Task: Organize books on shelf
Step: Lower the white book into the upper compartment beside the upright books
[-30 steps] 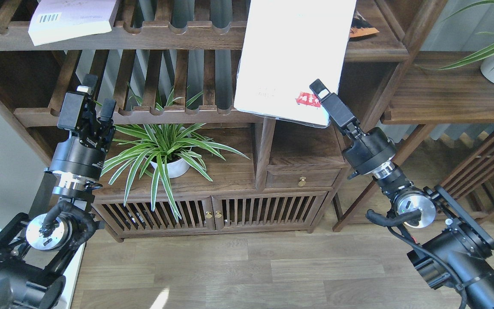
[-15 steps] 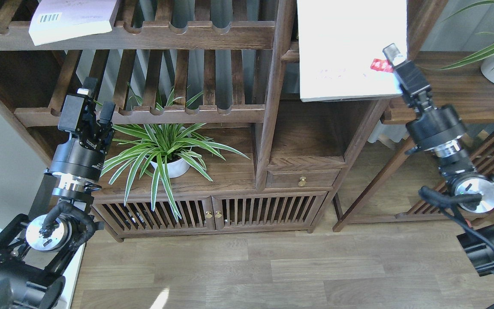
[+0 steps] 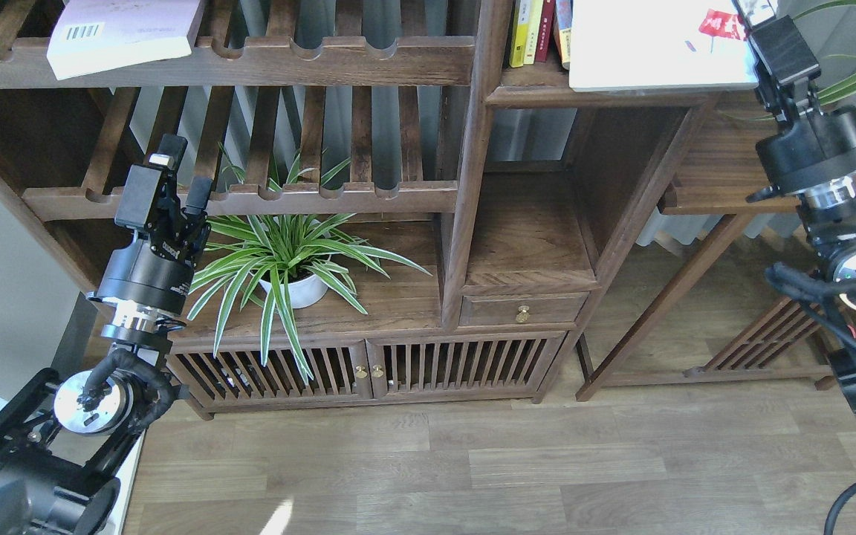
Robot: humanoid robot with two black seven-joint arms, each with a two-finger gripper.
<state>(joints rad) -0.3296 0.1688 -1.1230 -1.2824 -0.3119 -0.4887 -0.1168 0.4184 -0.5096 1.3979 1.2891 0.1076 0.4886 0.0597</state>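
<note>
Head view: white book [image 3: 651,52] cut off (top edge), right tool [image 3: 759,15] tips too.

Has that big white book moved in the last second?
Yes. The big white book, held by the right gripper, has gone up and right, from over the slatted rack to the shelf beside upright books.

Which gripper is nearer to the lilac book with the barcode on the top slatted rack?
Left. The left gripper sits below the lilac book, slightly to its right. The right gripper is far across the unit, shut on the large white book.
</note>
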